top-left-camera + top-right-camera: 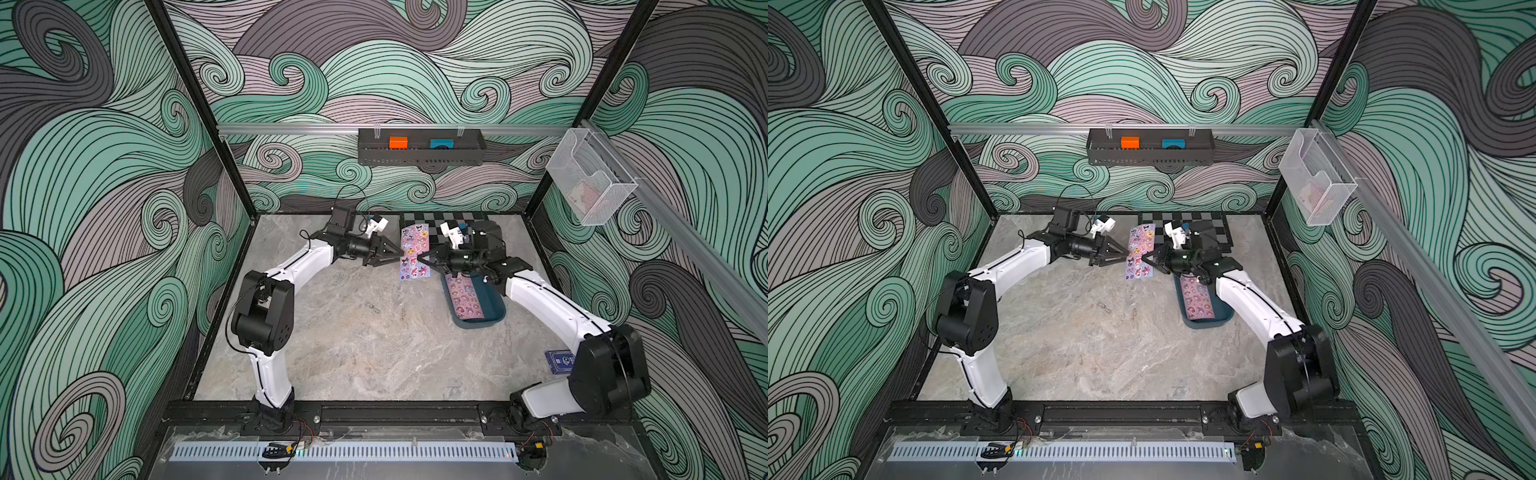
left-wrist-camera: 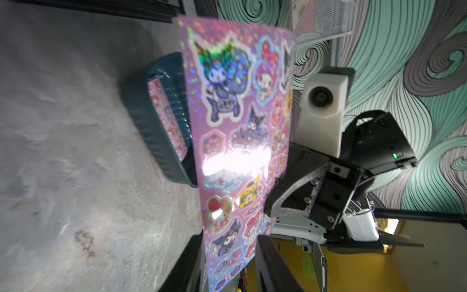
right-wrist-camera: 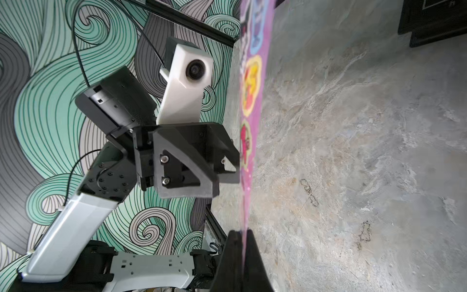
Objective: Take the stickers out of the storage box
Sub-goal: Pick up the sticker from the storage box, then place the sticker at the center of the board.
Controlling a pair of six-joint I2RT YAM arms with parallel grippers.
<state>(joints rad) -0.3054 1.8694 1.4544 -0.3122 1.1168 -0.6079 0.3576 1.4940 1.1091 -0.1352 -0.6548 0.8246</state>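
Sticker sheet [image 1: 413, 241], up just beside storage box [image 1: 494, 307], looks light & floppy: right gripper [image 1: 419, 258] pinches its edge, left gripper [image 1: 401, 250] has jaws apart; grip at edges.

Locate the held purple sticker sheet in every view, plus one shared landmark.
Top view: sticker sheet mid-table, beside the storage box.
Top view: sticker sheet same place.
Left wrist: sticker sheet face-on, hiding part of the storage box.
Right wrist: sticker sheet edge-on, a thin strip.
Landmark: right gripper pinching its edge, in all four.
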